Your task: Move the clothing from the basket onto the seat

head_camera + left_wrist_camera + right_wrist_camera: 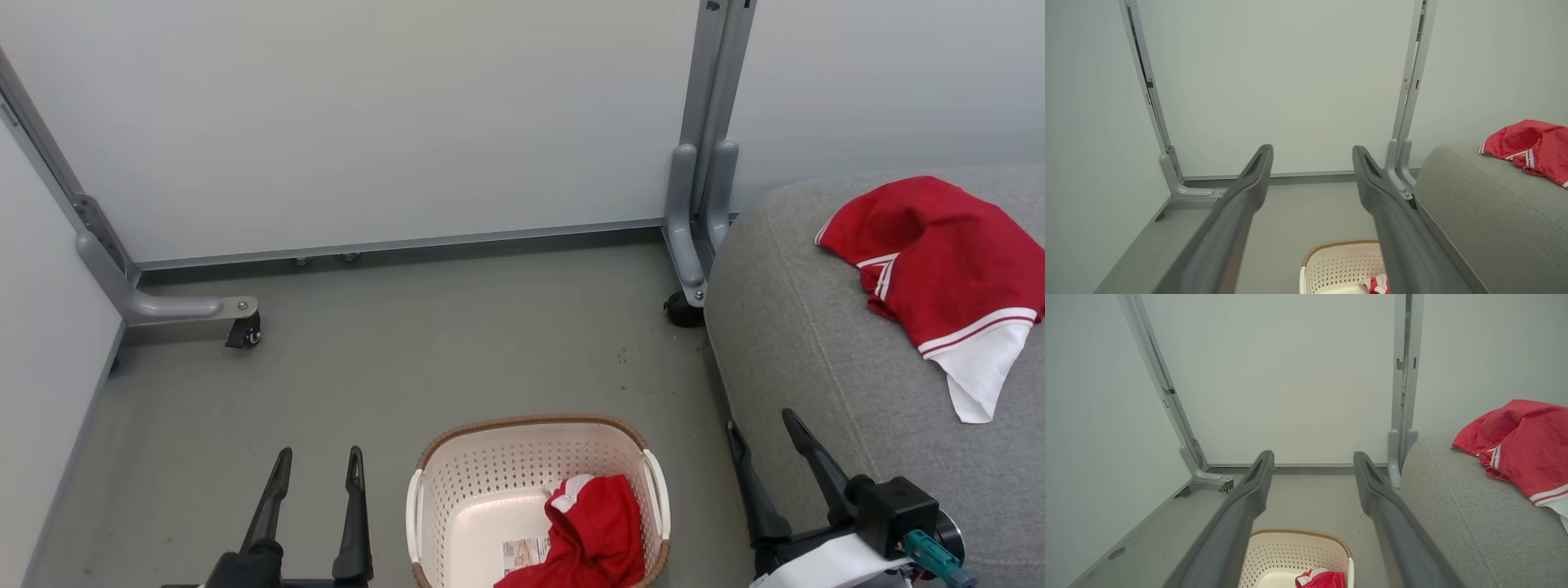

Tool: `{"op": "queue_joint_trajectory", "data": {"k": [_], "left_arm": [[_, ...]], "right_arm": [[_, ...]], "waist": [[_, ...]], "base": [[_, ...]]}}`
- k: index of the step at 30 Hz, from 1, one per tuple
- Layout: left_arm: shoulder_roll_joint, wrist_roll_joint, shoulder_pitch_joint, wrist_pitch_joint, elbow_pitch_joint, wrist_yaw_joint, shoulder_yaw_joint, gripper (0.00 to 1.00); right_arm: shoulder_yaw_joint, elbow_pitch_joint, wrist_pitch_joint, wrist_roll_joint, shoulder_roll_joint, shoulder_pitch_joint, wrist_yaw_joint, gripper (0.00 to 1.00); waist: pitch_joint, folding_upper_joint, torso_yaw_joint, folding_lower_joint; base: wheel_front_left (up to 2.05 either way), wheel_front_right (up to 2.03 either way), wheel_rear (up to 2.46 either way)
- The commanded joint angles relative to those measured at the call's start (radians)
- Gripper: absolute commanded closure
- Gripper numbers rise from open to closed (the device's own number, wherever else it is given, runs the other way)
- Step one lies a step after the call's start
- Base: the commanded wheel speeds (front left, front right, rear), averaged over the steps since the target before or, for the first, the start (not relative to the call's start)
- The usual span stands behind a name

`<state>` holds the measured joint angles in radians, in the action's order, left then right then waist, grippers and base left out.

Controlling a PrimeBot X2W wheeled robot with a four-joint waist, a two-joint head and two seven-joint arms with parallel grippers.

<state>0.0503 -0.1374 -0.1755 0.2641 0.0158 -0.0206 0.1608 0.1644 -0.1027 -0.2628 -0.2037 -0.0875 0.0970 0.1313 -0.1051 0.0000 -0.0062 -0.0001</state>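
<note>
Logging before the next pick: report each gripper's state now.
Left gripper: open, dark fingers spread, holding nothing.
Right gripper: open, dark fingers spread, holding nothing.

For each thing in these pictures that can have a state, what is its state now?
left gripper: open, holding nothing.
right gripper: open, holding nothing.
basket: upright on the floor, not empty.
seat: partly covered by red cloth.
garment in the basket: crumpled against the right side, not gripped.
garment on the seat: lying crumpled, white trim turned outward, not gripped.
</note>
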Motion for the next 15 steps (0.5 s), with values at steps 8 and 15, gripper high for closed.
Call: {"op": "queue_joint_trajectory", "data": {"k": [8, 15], "left_arm": [[0.001, -0.005, 0.003, 0.0, 0.017, 0.002, 0.007, 0.0], [0.001, -0.014, 0.031, 0.0, 0.034, 0.002, 0.024, 0.0]], "right_arm": [[-0.001, -0.004, -0.003, 0.012, -0.012, -0.007, -0.001, 0.0], [-0.015, 0.006, -0.003, 0.02, -0.017, -0.018, -0.001, 0.0]], "waist": [[0.015, 0.0, -0.021, 0.0001], [0.056, 0.0, -0.039, 0.0001]], "base": [[0.0, 0.0, 0.0], [0.0, 0.0, 0.0]]}}
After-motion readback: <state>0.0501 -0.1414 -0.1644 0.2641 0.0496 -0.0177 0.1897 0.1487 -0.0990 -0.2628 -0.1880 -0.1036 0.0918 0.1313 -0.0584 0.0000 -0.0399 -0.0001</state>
